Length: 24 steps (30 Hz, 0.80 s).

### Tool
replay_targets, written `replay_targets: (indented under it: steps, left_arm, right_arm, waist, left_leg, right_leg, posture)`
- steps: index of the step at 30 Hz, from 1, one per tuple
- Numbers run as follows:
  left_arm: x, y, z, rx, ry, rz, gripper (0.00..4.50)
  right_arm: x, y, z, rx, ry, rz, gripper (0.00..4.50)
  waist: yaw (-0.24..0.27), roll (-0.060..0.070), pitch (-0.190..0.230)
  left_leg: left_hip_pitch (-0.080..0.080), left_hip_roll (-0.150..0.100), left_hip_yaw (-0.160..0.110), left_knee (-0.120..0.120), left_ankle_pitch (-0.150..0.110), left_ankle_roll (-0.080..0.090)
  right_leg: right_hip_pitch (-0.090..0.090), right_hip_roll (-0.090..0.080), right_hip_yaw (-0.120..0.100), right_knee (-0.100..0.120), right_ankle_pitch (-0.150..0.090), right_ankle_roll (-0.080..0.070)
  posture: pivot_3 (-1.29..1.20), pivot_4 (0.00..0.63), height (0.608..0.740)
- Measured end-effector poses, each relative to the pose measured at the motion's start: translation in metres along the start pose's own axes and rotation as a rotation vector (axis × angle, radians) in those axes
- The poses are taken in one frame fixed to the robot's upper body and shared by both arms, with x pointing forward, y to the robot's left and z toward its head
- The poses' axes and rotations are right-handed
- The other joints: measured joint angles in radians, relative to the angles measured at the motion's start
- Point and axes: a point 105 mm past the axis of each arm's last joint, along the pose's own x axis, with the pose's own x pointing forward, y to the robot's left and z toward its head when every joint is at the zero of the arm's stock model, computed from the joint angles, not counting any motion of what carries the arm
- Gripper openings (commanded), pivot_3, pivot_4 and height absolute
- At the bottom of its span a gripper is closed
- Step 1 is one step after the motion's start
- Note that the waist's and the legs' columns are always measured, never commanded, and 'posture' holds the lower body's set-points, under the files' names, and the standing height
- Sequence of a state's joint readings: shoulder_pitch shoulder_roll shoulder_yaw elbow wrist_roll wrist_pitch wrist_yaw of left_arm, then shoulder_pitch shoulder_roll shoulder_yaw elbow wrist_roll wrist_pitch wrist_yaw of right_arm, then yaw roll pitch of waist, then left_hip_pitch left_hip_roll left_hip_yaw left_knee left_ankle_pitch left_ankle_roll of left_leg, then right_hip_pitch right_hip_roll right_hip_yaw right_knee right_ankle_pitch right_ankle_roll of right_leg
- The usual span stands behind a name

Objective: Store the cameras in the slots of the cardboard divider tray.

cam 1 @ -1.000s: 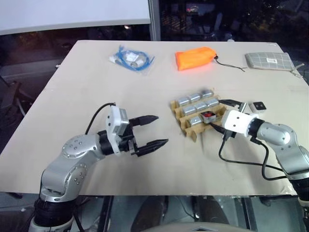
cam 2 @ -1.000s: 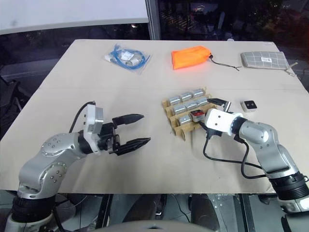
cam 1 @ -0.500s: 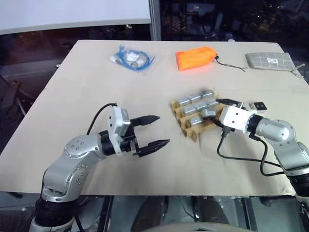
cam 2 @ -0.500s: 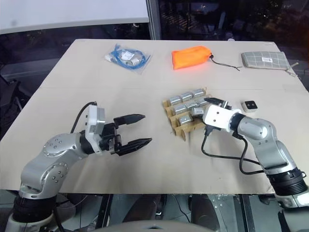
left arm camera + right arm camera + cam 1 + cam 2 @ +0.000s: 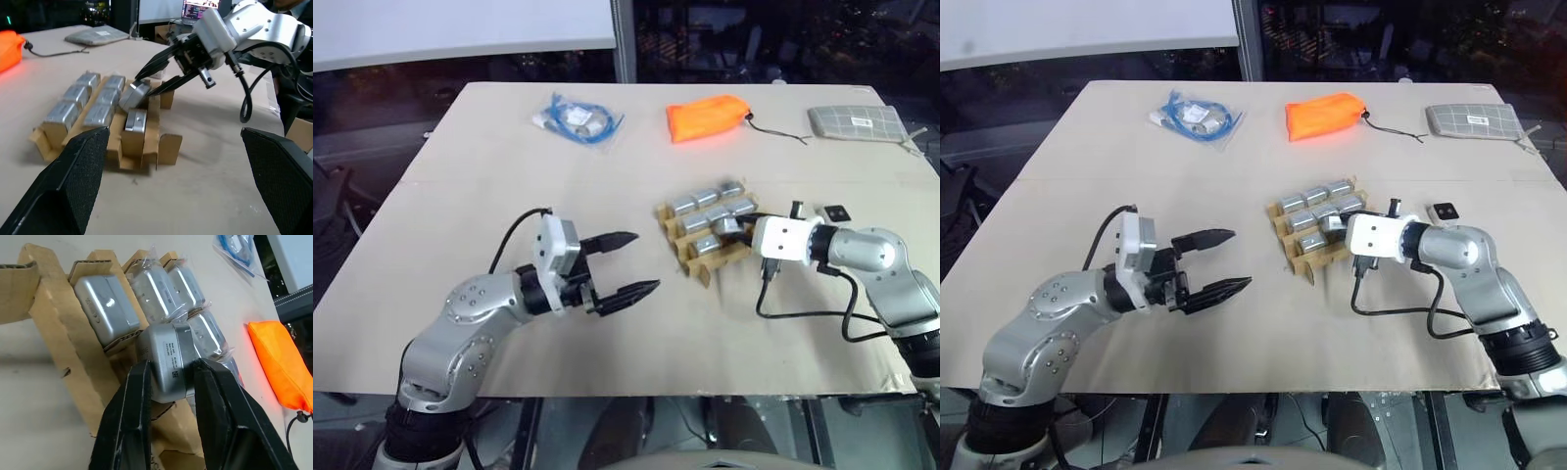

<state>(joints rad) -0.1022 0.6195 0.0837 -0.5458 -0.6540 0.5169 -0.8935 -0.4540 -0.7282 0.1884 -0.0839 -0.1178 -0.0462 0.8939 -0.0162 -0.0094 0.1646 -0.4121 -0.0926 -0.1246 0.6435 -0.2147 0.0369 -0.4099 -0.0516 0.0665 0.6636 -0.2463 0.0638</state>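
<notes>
The work surface is a beige table (image 5: 460,166) in front of dark windows; a blue cable bundle (image 5: 576,117), an orange pouch (image 5: 708,117) and a grey checked pouch (image 5: 858,121) lie along its far edge, well apart from the work area.

Change in the last second: my right gripper (image 5: 168,382) has gone from fully spread beside the cardboard divider tray (image 5: 700,257) to clamped on one camera (image 5: 165,360). A second ago the fingers stood open at the tray's near right corner, over a camera showing a red mark; now both fingers press the silver block's flanks. The camera sits tilted, one end over the front row of slots, not yet seated. My judgement: the grasp is complete, and the next step is to level the block and settle it into its slot.

Position relative to the jaws: the held camera lies between the fingers, near their tips, touching both. The other cameras (image 5: 705,204) fill the slots just beyond it.

A further camera (image 5: 836,211) lies loose on the table behind my right wrist.

My left gripper (image 5: 619,265) hovers with fingers wide apart, empty, well left of the tray.
</notes>
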Motion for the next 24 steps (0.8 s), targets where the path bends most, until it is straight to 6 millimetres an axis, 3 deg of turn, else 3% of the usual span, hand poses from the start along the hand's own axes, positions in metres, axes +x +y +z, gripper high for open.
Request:
replay_targets:
  steps: [8,24]
  left_arm:
    - [0.002,-0.001,-0.003,-0.016,0.001,0.014,4.5]
    - [-0.006,-0.008,-0.011,-0.048,0.003,0.039,4.5]
  right_arm:
    - [-0.011,-0.017,0.004,-0.042,0.007,0.143,0.97]
    - [-0.007,-0.006,-0.004,-0.079,0.013,0.268,0.97]
  waist:
    - [0.004,0.0,0.0]
    - [0.005,0.001,0.0]
  left_leg:
    - [-0.001,0.0,0.0,-0.001,0.0,0.0]
    - [-0.001,0.0,0.0,-0.002,0.0,0.0]
  right_leg:
    - [-0.001,0.0,-0.001,-0.001,0.0,0.0]
    - [-0.002,-0.001,0.0,-0.001,0.0,0.0]
  posture:
    - [0.0,0.15,0.74]
    - [0.0,0.15,0.74]
